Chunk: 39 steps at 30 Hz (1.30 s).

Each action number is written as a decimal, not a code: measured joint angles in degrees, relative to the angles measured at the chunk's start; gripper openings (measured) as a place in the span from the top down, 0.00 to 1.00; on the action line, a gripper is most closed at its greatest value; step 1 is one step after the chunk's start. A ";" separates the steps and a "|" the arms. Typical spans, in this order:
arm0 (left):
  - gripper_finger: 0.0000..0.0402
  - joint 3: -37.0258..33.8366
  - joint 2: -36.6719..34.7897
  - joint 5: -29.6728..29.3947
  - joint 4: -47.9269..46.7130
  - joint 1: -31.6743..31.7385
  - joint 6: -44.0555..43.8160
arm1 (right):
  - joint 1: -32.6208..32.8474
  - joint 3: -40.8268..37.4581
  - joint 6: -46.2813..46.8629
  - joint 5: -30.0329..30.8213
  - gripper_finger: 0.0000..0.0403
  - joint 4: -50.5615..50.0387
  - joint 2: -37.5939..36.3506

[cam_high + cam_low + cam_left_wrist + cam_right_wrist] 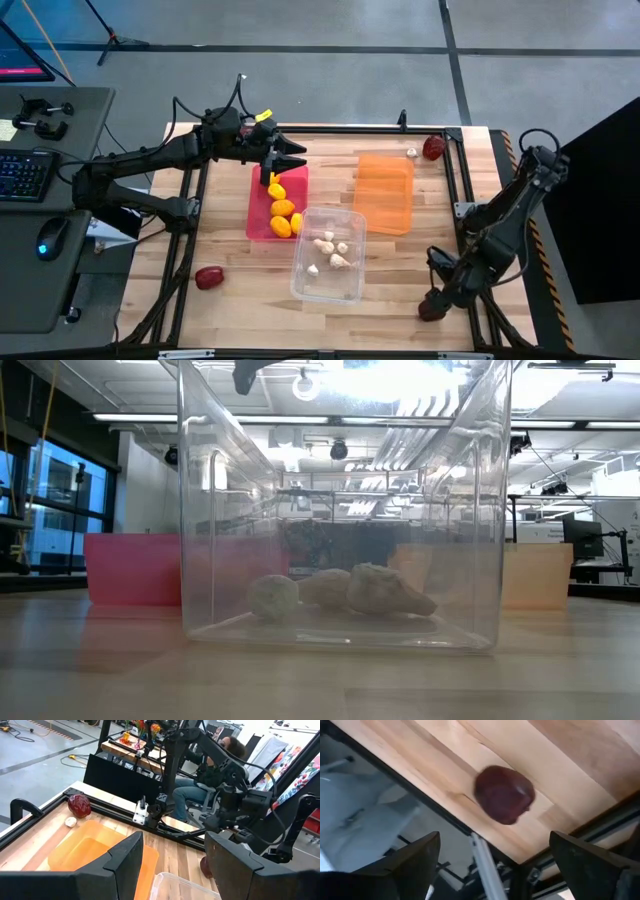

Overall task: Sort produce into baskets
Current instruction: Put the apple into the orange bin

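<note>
Dark right hand [492,855] hangs low, fingers spread, near a dark red beet-like piece [504,794]; left hand [290,158], released, probably hovers over the shallow pink plastic bin [258,205].

From directly overhead, one camera takes in the whole wooden worktop [230,300] and both arms, while a second sits at worktop height hard against the clear bin [340,510], facing level into the room behind. The left wrist camera looks between its open fingers [125,865] across the orange bin [90,847] toward the other arm; the right wrist camera looks close down on a dark red piece [504,794] at the worktop's edge, also seen overhead.
</note>
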 joint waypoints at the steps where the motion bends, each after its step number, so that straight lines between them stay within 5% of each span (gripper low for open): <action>1: 0.50 0.00 0.00 0.00 0.00 0.00 -0.01 | 0.36 -0.41 0.01 -0.22 0.10 0.13 0.25; 26: 0.50 0.00 0.00 0.04 -0.35 0.00 -0.42 | 1.37 -1.49 -31.43 -4.37 0.10 5.96 20.87; 39: 0.50 -0.01 0.00 -0.05 -0.33 0.00 0.83 | 1.04 -1.49 -32.26 -3.05 0.13 6.27 28.16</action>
